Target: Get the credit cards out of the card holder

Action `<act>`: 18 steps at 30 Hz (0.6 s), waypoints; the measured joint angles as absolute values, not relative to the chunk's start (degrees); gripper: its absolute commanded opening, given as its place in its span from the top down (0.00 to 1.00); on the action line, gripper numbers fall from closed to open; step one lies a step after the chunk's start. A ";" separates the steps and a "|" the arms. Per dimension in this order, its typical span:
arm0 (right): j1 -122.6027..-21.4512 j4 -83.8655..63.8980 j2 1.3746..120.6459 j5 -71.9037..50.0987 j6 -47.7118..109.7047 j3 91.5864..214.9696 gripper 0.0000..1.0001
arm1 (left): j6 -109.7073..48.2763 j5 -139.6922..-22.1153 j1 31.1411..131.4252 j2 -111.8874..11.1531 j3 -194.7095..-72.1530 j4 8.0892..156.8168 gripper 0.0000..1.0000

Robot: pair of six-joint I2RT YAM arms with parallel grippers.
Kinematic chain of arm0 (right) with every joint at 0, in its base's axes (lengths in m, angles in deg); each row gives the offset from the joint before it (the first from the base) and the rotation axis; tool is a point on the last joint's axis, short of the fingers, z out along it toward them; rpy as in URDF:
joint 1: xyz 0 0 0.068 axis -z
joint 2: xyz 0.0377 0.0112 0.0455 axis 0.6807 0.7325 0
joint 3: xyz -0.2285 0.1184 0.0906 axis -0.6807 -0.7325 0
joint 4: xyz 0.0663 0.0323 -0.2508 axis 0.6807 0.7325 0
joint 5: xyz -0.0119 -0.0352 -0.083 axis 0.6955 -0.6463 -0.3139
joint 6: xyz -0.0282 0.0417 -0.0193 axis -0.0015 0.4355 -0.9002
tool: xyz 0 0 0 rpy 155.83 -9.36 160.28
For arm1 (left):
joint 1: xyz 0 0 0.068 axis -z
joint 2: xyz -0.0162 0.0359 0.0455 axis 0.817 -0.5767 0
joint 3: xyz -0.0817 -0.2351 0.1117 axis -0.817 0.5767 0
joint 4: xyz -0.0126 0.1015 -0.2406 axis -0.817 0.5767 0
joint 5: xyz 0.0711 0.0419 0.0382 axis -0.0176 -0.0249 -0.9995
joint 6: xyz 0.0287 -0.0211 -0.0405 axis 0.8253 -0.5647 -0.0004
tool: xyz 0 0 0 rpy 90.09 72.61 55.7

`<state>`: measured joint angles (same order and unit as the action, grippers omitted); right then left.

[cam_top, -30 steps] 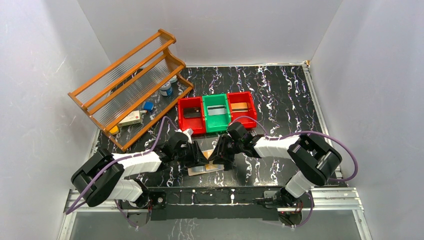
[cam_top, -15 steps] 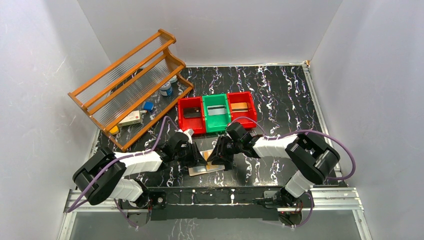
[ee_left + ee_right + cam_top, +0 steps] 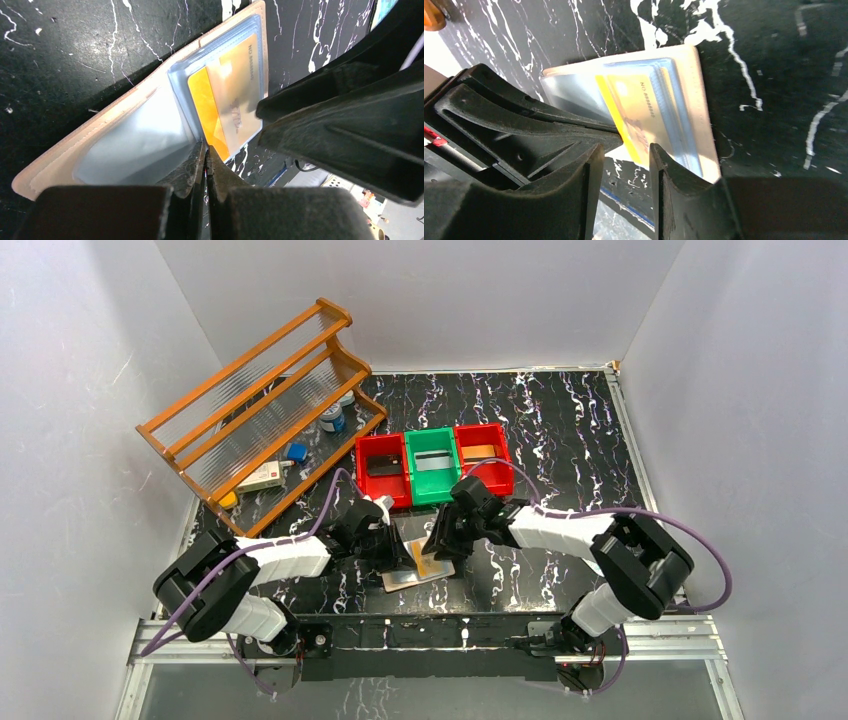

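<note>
- At the table's near edge, midway, the card holder [image 3: 415,576] lies open. The left end effector [image 3: 205,159], fingers together, presses a sleeve [image 3: 135,145].
- Just beyond, the right end effector [image 3: 624,155] stands slightly open around the orange-gold card [image 3: 634,117], gripping nothing. Closing askew could pinch the sleeve too and drag the holder.
- Farther, the bins [image 3: 432,432]: a weak grip could drop the card short.

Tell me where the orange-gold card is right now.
In the top view, the orange-gold card lies in a sleeve of the open card holder at the table's near middle, directly between the left gripper and right gripper.
</note>
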<state>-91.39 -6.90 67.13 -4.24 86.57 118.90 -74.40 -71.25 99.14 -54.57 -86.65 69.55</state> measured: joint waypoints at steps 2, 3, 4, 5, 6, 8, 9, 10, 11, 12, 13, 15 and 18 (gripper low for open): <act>-91.30 -4.60 65.84 -6.58 85.57 119.55 0.52 | -74.20 -71.10 99.14 -54.71 -86.65 69.62 1.00; -91.26 -3.79 65.18 -7.56 85.22 119.60 0.52 | -74.14 -71.06 99.14 -54.73 -86.65 69.64 1.00; -91.26 -3.01 64.68 -8.28 84.96 119.60 0.52 | -74.07 -71.06 99.14 -54.77 -86.65 69.68 1.00; -91.26 -2.44 64.35 -8.85 84.74 119.60 0.52 | -73.96 -71.01 99.14 -54.79 -86.65 69.77 1.00; -91.26 -2.07 64.24 -9.31 84.56 119.60 0.52 | -73.88 -70.99 99.14 -54.82 -86.65 69.86 1.00; -91.26 -1.37 64.18 -9.83 84.17 119.60 0.53 | -73.70 -70.88 99.14 -54.82 -86.65 70.01 1.00; -91.26 -1.08 64.20 -9.92 84.06 119.60 0.53 | -73.68 -70.84 99.14 -54.82 -86.65 70.03 1.00; -91.26 -0.95 64.20 -9.96 83.95 119.60 0.53 | -73.61 -70.77 99.14 -54.82 -86.65 70.03 1.00; -91.26 -0.89 64.22 -10.03 83.91 119.60 0.53 | -73.57 -70.73 99.14 -54.82 -86.65 70.03 1.00; -91.26 -0.86 64.31 -10.03 83.86 119.60 0.54 | -73.55 -70.68 99.14 -54.82 -86.65 70.03 1.00; -91.26 -0.86 64.46 -9.96 83.82 119.60 0.54 | -73.55 -70.68 99.14 -54.82 -86.65 70.03 1.00; -91.26 -0.91 64.92 -9.81 83.75 119.60 0.55 | -73.55 -70.62 99.14 -54.82 -86.65 70.03 1.00; -91.24 -1.26 65.60 -9.37 83.75 119.47 0.57 | -73.55 -70.51 99.14 -54.82 -86.65 70.03 1.00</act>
<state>-91.24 -1.26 65.60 -9.37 83.75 119.47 -73.55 -70.51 99.14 -54.82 -86.65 70.03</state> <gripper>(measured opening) 0.451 0.007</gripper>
